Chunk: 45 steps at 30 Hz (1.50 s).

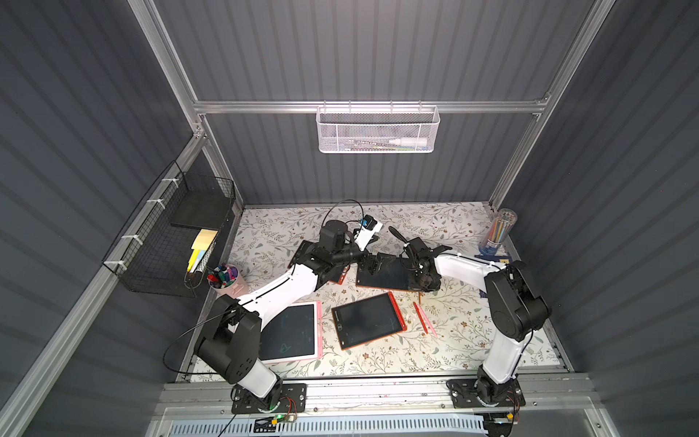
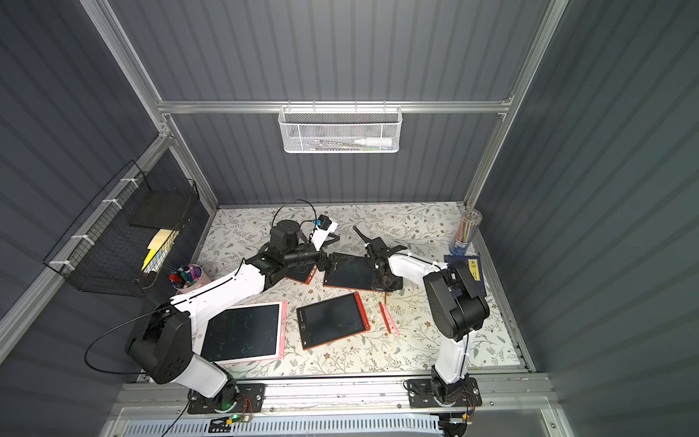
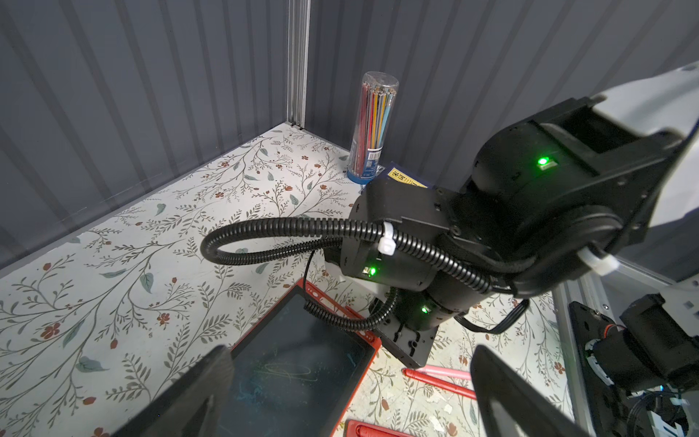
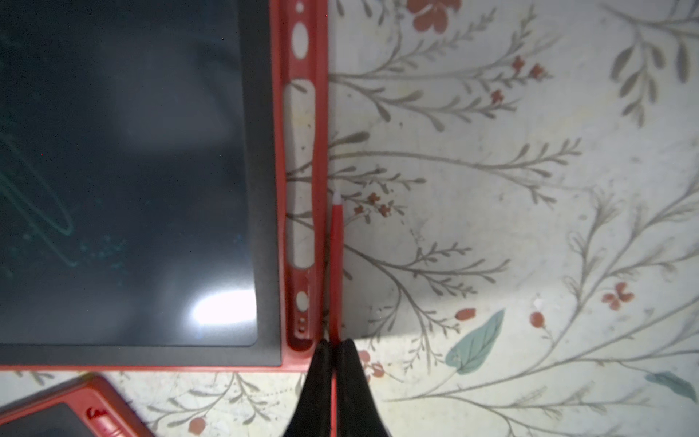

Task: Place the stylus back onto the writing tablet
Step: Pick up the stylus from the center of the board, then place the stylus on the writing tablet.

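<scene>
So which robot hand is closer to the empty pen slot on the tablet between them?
Right. The right gripper, shut on the red stylus, sits just beside the slot; the left gripper hangs open over the tablet's opposite side.

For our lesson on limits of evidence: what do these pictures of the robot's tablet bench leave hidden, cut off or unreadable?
1. Slim red plastic stylus: rear end hidden between the shut right gripper's black fingers, right wrist view.
2. Small red-framed tablet: mostly covered by the left arm in both top views.
3. White mesh wall basket: contents too small, veiled by mesh, in both top views.
</scene>
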Motion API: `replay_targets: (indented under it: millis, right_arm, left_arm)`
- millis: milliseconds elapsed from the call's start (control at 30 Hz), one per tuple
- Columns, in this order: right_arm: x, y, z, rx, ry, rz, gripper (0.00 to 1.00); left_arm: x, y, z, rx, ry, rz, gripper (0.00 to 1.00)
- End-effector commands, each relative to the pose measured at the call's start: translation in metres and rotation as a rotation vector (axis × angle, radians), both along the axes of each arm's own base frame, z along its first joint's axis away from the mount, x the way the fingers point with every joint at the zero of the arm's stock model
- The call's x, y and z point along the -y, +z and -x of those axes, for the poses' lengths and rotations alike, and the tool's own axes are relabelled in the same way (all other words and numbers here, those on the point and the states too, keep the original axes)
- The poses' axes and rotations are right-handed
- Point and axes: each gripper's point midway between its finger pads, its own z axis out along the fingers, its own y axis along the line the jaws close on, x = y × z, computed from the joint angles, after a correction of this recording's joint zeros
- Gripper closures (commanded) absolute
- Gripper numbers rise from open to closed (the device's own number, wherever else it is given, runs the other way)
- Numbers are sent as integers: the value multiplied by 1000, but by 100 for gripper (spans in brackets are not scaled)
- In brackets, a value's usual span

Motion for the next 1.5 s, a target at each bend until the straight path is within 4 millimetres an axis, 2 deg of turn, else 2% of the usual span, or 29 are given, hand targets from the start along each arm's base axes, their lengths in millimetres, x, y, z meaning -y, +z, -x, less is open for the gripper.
replay_targets:
  millis: [0,500,1000,1233,1467]
  right_arm:
    - [0,4,-3,-15,11,4,93]
    - [-5,16,-30,18,20,-25,92]
    - [-3,10,-61,20,24,4,91]
    - [-1,8,-65,16,22,22,89]
    - [4,4,-61,7,11,40,86]
  left_arm:
    - [-1,8,6,33,-13,4,1]
    - [-1,8,6,33,-13,1,0]
    - [-2,6,6,30,-9,-7,1]
    - [-2,6,6,30,-8,-8,0]
    - [-2,4,5,28,-7,-12,1]
